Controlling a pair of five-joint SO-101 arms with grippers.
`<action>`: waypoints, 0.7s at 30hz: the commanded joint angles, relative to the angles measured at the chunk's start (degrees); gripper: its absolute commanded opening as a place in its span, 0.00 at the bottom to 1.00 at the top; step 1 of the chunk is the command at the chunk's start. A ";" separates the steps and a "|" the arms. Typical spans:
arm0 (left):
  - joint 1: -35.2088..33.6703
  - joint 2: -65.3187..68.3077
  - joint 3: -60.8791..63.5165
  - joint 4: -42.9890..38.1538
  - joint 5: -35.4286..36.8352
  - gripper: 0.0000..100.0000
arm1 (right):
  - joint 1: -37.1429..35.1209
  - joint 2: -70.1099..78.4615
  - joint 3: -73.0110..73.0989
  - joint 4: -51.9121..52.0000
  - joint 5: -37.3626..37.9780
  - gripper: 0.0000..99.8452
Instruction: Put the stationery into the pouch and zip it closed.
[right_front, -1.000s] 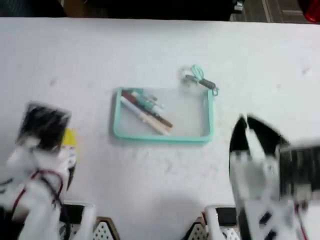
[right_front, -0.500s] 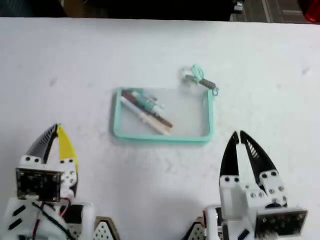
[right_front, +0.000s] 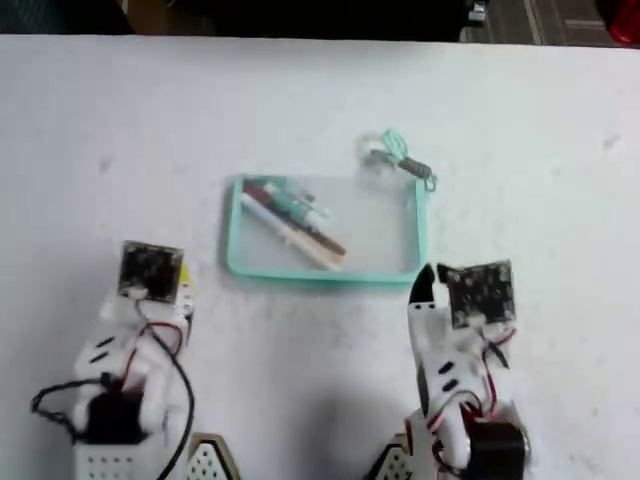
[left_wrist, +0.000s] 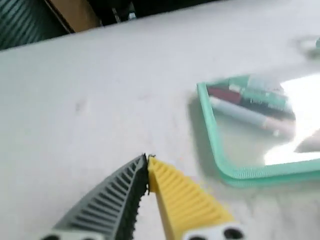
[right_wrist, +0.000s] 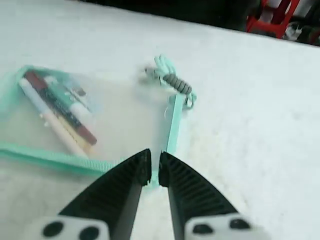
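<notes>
A clear pouch (right_front: 370, 235) with a mint-green border lies flat in the middle of the table. Several pens and markers (right_front: 292, 220) lie inside it at its left end. A green cord with a grey bead (right_front: 405, 158) trails from its far right corner. My right gripper (right_front: 424, 272) is shut and empty, its black tips just off the pouch's near right corner (right_wrist: 165, 150). My left gripper (left_wrist: 148, 160), with one grey and one yellow finger, is shut and empty, to the left of the pouch (left_wrist: 220, 150) and apart from it.
The white table (right_front: 520, 120) stretches wide behind and beside the pouch. Both arm bases (right_front: 110, 440) stand at the near edge. A dark floor and a brown box (left_wrist: 75, 15) lie beyond the far edge.
Both arms have swung their wrists, so the camera boards now face up. The right gripper's tips have come closer to the pouch's near right corner. The pouch has stayed put.
</notes>
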 joint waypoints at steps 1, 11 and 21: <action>-0.40 -0.31 8.09 -3.60 0.53 0.02 | -0.22 -0.48 6.33 -1.19 0.79 0.02; -0.40 -0.22 11.16 10.20 0.44 0.02 | -0.22 -0.48 22.77 -1.27 0.70 0.02; -0.66 -0.22 11.08 17.23 0.70 0.02 | 0.22 -0.31 24.62 3.03 0.53 0.02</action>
